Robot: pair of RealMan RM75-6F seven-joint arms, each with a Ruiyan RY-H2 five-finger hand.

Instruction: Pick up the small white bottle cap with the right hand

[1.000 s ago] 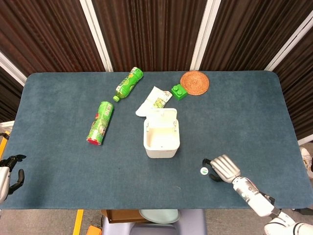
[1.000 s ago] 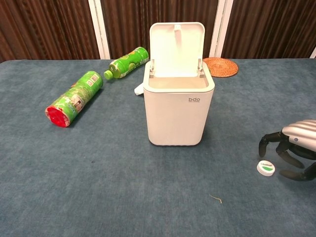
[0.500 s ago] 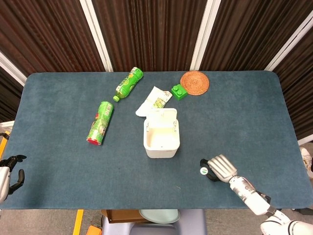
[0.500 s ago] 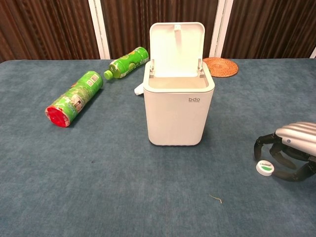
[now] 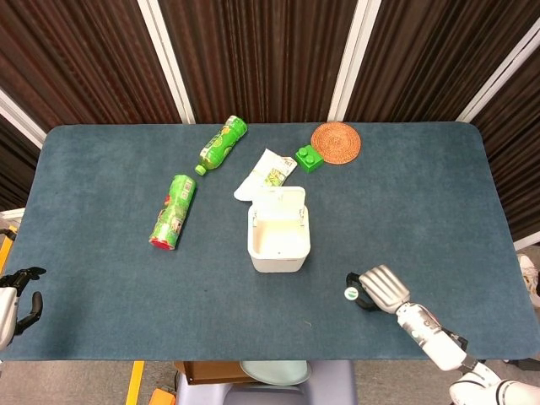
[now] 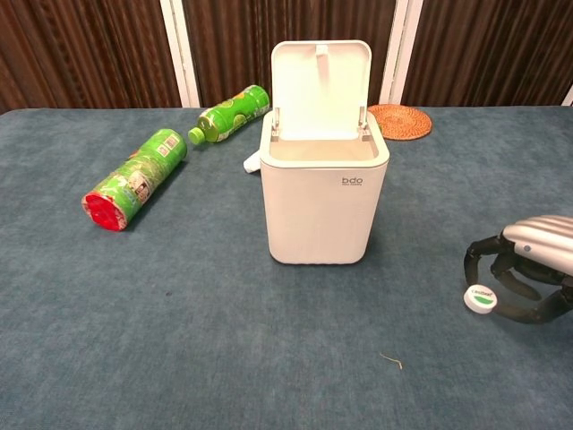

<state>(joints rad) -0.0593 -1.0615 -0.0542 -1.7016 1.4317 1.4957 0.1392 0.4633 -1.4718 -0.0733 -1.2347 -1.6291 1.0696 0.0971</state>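
- The small white bottle cap [image 6: 483, 298] with its green mark sits between the curled dark fingers [image 6: 483, 252] of the right hand [image 6: 528, 269], near the front right of the surface [image 5: 101, 253].
- The fingers arch on both sides of the cap and sit very close to it, but I cannot tell whether they touch it or whether the cap is off the surface.
- From overhead the cap [image 5: 351, 294] shows just at the fingertips of the right hand [image 5: 378, 289], forward and right of the white bin [image 5: 278, 234].
- The left hand [image 5: 15, 304] hangs off the left edge, fingers loosely apart and holding nothing.
- The surface is covered in dark teal cloth. The bin's lid stands open.
- Further back lie a green bottle [image 5: 223, 143], a green can with a red end [image 5: 173, 211], a white and green packet [image 5: 266, 173], a green block [image 5: 309, 158] and a round woven coaster [image 5: 336, 142].
- Dark ribbed panels with white strips [image 5: 169, 59] close off the room behind.
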